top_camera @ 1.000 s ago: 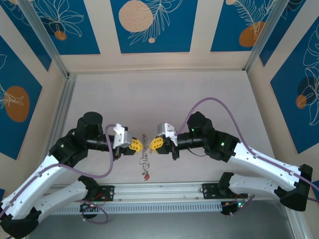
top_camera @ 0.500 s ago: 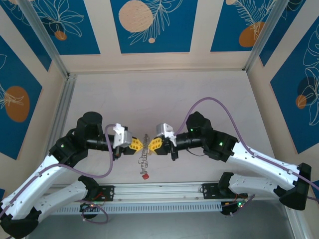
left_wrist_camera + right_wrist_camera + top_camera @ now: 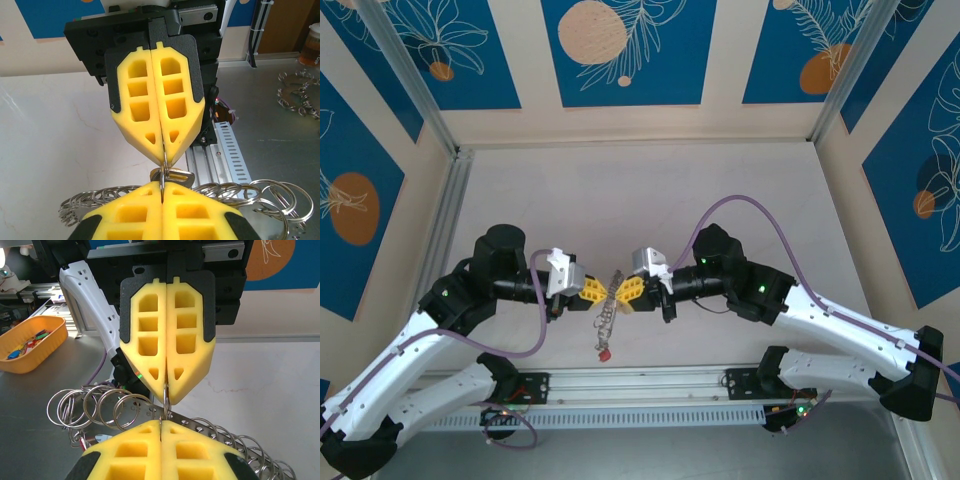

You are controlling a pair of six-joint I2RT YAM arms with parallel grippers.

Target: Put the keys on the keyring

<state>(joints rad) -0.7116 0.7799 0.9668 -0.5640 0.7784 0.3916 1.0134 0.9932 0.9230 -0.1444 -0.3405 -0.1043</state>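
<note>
Left gripper [image 3: 591,291] and right gripper [image 3: 629,290] are both clamped tight on the thin keyring [image 3: 165,400], tip to tip, probably to steady it while the keys [image 3: 607,322] dangle below.

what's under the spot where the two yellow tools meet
Silver rings hang there, ending in a red tag. The keyring pinched by the left tool and right tool is visible where they grip it.

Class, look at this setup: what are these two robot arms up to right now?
The left end effector and right end effector meet tip to tip above the table, both shut on the same thin keyring. A bunch of keys and small loops with a red tag dangles beneath them.
</note>
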